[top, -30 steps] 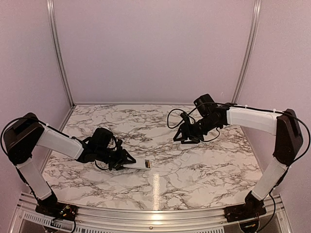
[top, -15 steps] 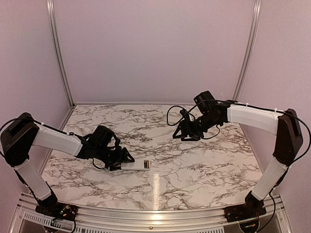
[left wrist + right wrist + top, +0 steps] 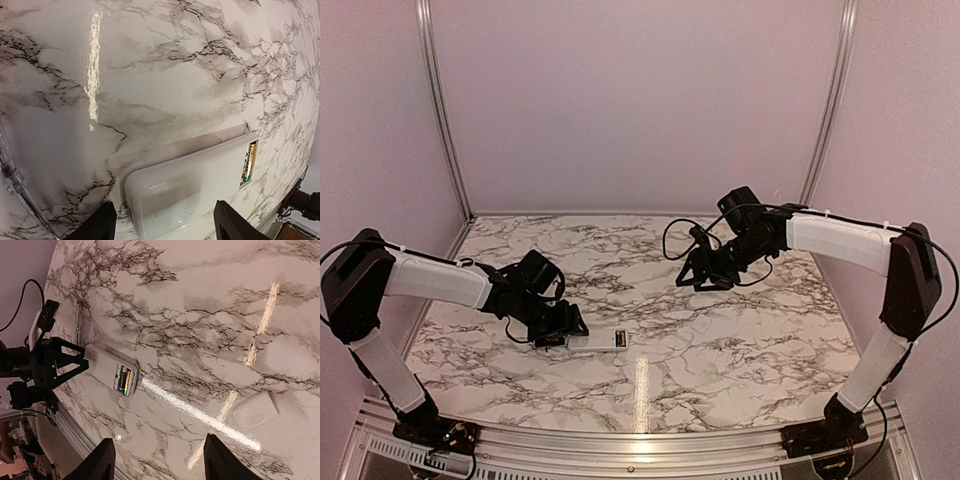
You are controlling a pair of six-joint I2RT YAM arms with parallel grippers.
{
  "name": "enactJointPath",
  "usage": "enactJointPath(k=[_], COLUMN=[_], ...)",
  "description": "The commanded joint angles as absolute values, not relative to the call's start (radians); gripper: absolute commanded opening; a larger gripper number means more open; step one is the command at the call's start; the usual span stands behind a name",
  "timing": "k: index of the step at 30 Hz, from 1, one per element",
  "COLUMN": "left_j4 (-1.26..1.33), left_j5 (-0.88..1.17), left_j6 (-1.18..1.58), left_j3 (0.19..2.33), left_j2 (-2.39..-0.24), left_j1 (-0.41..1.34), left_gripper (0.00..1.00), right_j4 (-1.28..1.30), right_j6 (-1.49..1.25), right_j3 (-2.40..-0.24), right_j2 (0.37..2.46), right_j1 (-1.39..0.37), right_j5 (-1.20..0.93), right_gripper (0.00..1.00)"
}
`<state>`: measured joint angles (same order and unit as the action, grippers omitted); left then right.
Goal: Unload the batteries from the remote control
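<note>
Remote control [image 3: 190,185], white with rounded ends, lies flat on table [image 3: 150,75] between spread fingers of left gripper [image 3: 165,206]. Batteries [image 3: 124,380] show as dark-gold slivers in its open compartment; count unclear. Right gripper [image 3: 160,441] is spread, holding nothing.

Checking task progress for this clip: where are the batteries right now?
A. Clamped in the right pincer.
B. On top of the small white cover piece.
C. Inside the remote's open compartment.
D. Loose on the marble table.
C: the right wrist view shows the batteries seated in the uncovered compartment at one end of the remote control, which lies flat on the table.
</note>
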<state>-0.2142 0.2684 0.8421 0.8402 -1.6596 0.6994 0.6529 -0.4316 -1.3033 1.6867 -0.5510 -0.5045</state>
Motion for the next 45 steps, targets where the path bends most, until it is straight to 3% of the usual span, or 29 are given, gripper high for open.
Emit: enactJointPath(k=[1, 6, 21, 45], left_j4=[-0.363, -0.423, -0.538, -0.58], left_j5=[0.19, 0.135, -0.077, -0.203], left_j6=[0.78, 0.764, 0.779, 0.8], left_j3=[0.887, 0.907, 0.92, 1.005], left_j2=[-1.619, -1.581, -1.537, -1.746], left_j1=[0.696, 0.696, 0.696, 0.696], left_gripper=[0.71, 0.71, 0.66, 0.41], right_j4=[0.68, 0.693, 0.715, 0.784], right_j6=[-0.402, -0.389, -0.354, -0.278], right_j3=[-1.348, -1.348, -1.386, -1.423], right_j2=[1.695, 1.695, 1.725, 1.742], right_j1=[-0.549, -0.549, -0.549, -0.546], right_j5=[-0.473, -0.458, -0.44, -0.417], right_gripper=[0.59, 0.59, 0.84, 0.85])
